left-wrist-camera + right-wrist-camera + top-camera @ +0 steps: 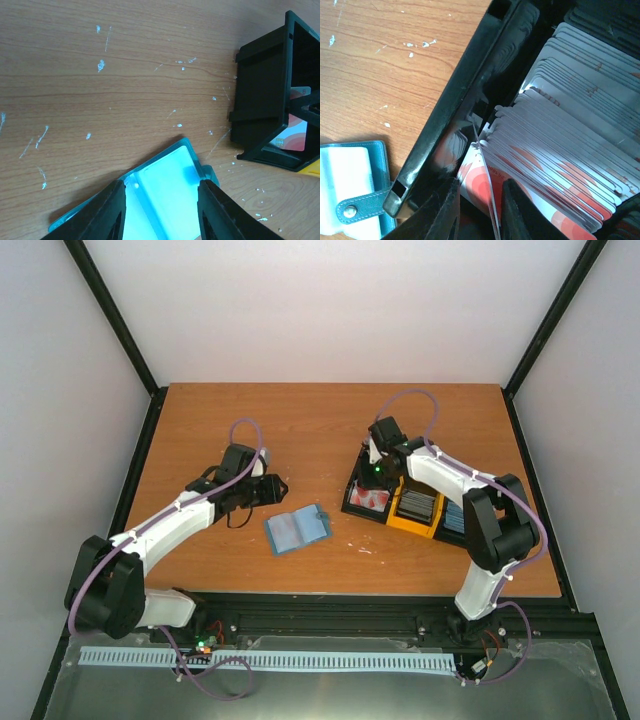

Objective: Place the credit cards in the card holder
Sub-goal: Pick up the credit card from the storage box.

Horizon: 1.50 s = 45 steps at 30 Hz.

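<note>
The teal card holder (298,528) lies open like a book on the table, its clear pockets (165,195) facing up. My left gripper (278,490) hovers just left of it, open (160,215), with the holder's right page showing between its fingers. The credit cards (560,165), red and white, stand packed in the black tray's left compartment (368,500). My right gripper (377,477) reaches into that compartment. Its jaws (480,210) straddle the front card's upright edge (487,200), the right finger against it and a gap still on the left.
The black-and-yellow tray (418,525) holds further card stacks in its middle and right compartments. Its black wall (460,90) stands close beside my right fingers. The holder's snap tab (357,207) points towards the tray (262,90).
</note>
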Each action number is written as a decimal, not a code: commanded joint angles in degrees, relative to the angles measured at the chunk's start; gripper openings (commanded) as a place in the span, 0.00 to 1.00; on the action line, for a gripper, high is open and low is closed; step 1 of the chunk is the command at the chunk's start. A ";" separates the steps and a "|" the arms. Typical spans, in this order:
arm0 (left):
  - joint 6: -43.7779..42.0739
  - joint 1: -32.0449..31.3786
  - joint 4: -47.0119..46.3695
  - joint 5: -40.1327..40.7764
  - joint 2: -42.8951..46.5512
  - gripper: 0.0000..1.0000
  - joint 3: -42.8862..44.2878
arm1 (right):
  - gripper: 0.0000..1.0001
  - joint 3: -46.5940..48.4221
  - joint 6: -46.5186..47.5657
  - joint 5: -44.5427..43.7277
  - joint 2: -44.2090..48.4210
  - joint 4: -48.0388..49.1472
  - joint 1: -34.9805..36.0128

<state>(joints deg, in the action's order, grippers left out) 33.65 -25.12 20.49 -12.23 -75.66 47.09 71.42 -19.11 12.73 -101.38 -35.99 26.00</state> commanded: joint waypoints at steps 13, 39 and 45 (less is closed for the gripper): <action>-0.15 0.26 -3.80 -1.36 -0.38 0.41 2.72 | 0.03 -0.81 4.43 -7.13 4.21 -3.73 0.72; 8.75 0.26 1.80 -5.47 7.31 0.70 -8.39 | 0.03 -1.19 -4.75 23.12 6.07 10.34 10.35; 10.38 0.25 6.88 -3.79 3.57 0.60 -8.79 | 0.03 -2.28 -4.35 27.91 -0.37 14.60 12.01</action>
<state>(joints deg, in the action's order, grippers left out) 41.87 -25.12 22.81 -17.06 -69.91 37.82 70.22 -23.29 36.62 -100.49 -25.47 37.47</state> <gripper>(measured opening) 0.617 0.030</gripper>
